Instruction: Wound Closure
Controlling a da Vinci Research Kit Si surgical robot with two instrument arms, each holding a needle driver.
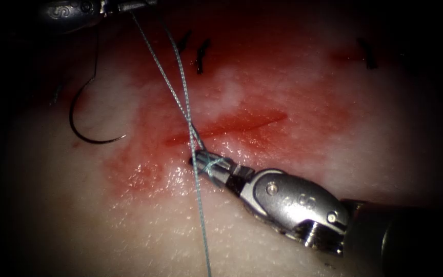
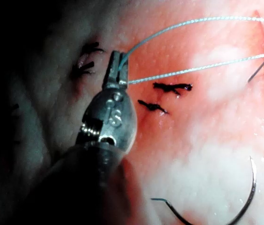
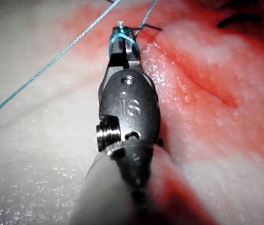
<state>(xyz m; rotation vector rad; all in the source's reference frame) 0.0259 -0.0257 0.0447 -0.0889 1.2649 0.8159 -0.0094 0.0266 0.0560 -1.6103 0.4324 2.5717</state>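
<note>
The left tool (image 1: 129,6) (image 2: 118,65) hangs above the tissue at the far left, its jaws shut on the blue thread (image 1: 173,77) (image 2: 193,70). Two strands run from it down to the cut (image 1: 226,128). There the right tool (image 1: 201,160) (image 3: 122,35) lies low on the cut's near edge, jaws shut, with the thread (image 3: 120,33) wound round them. I cannot tell whether its tips pinch the thread. Another strand (image 1: 203,225) trails toward the front. The curved needle (image 1: 85,115) (image 2: 246,197) lies free on the tissue left of the cut, held by neither tool.
Dark stitches (image 1: 201,55) (image 2: 172,87) sit behind the cut, and another dark stitch (image 1: 369,54) is at the far right. Red fluid (image 1: 262,97) stains the tissue around the cut. Pale tissue (image 1: 103,231) spreads toward the front.
</note>
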